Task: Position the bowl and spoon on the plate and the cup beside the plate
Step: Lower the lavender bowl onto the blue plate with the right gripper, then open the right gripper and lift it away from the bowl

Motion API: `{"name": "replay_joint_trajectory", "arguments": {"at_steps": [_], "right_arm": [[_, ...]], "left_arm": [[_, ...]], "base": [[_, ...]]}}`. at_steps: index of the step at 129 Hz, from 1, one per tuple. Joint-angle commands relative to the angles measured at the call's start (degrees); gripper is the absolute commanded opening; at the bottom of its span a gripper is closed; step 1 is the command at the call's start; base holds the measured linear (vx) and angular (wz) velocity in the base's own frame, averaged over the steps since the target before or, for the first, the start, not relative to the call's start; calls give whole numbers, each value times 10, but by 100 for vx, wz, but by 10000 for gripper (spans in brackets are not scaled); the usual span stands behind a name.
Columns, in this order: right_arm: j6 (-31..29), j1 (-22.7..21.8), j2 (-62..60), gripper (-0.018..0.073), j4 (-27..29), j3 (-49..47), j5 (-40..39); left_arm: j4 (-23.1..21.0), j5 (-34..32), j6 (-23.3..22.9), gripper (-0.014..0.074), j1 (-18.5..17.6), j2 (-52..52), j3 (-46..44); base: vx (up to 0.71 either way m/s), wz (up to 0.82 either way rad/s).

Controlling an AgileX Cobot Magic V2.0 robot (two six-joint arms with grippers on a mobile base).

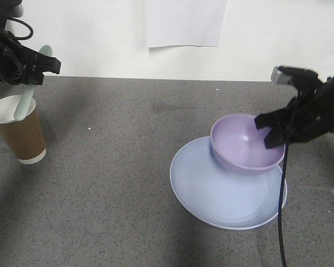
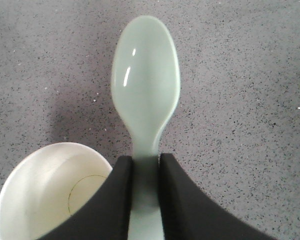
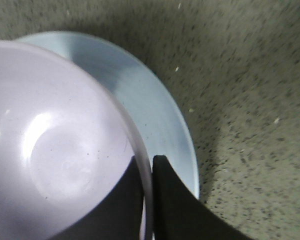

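My left gripper (image 1: 43, 65) (image 2: 146, 162) is shut on the handle of the mint-green spoon (image 1: 26, 100) (image 2: 146, 85), which hangs scoop-down at the rim of the brown paper cup (image 1: 22, 136) (image 2: 45, 195) at the far left. The lavender bowl (image 1: 245, 144) (image 3: 55, 145) is tilted over the far side of the pale blue plate (image 1: 222, 194) (image 3: 140, 105). One finger of my right gripper (image 1: 271, 130) (image 3: 148, 162) is inside the bowl's right rim and one outside, shut on it.
The grey speckled tabletop (image 1: 117, 167) stretches between cup and plate. A white wall with a sheet of paper (image 1: 186, 22) stands behind. A black cable (image 1: 282, 211) hangs from the right arm across the plate's near right edge.
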Motion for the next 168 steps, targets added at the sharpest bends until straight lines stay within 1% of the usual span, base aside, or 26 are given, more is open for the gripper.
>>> {"name": "replay_joint_trajectory", "arguments": {"at_steps": [1, 24, 46, 54, 63, 77, 92, 109, 124, 159, 168], "right_arm": [[-25, 0, -29, 16, 37, 17, -46], [-40, 2, -29, 25, 50, 32, -54], [-51, 43, -29, 41, 26, 32, -63], [-40, 62, -29, 49, 2, 32, -73], [-8, 80, -29, 57, -39, 32, -84], [38, 87, -29, 71, -89, 32, -84], [47, 86, -29, 85, -94, 32, -81], [47, 86, -29, 109, -85, 32, -80], [48, 86, -29, 153, -84, 32, -80], [55, 86, -31, 323, -87, 30, -78], [59, 84, -34, 344, -89, 25, -76]], "left_arm": [[-3, -28, -1, -8, -2, -26, -15], [-3, -28, -1, -8, -2, -26, -15], [-3, -28, -1, -8, -2, -26, -15], [-3, -28, -1, -8, -2, -26, -15], [-3, -28, -1, -8, -2, -26, -15], [-3, -28, -1, -8, -2, -26, -15], [-3, -28, -1, -8, -2, -26, -15], [-3, -28, -1, -8, -2, -26, -15], [-3, -28, -1, -8, -2, -26, -15], [-3, -28, -1, -8, -2, -26, -15], [-3, -28, -1, -8, -2, -26, -15]], "base": [[0, 0], [0, 0], [0, 0], [0, 0], [0, 0], [0, 0], [0, 0], [0, 0], [0, 0], [0, 0], [0, 0]]}}
